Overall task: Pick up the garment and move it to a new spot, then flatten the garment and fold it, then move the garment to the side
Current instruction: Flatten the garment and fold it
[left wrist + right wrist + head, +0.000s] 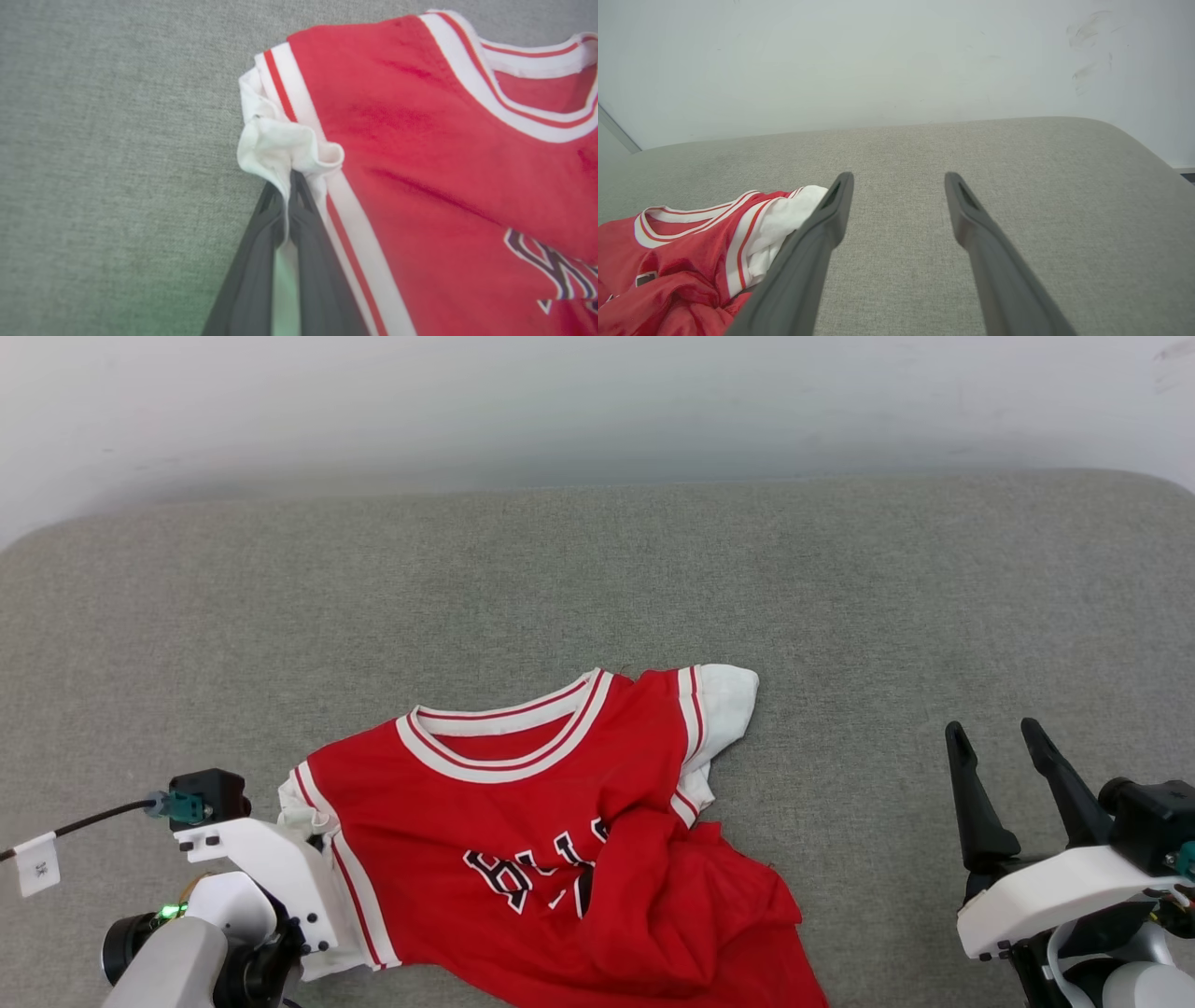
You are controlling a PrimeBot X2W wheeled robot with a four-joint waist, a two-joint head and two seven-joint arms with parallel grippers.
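The garment (560, 840), a red jersey with white sleeves and striped round neck, lies crumpled on the grey surface, its lower part folded up over the black chest lettering. In the left wrist view my left gripper (288, 179) is shut on the bunched white sleeve (275, 144) of the garment (444, 163). In the head view its white wrist (261, 877) sits at the garment's left edge, fingers hidden. My right gripper (999, 742) stands open at the right, well clear of the cloth; in its own view the gripper (899, 186) is above bare surface, the garment (682, 261) at lower left.
A grey fabric-covered surface (840, 588) spreads under everything, with wide free room behind and to the right of the garment. A pale wall (597, 401) rises behind its rounded far edge. A black cable with a white tag (37, 863) hangs off my left wrist.
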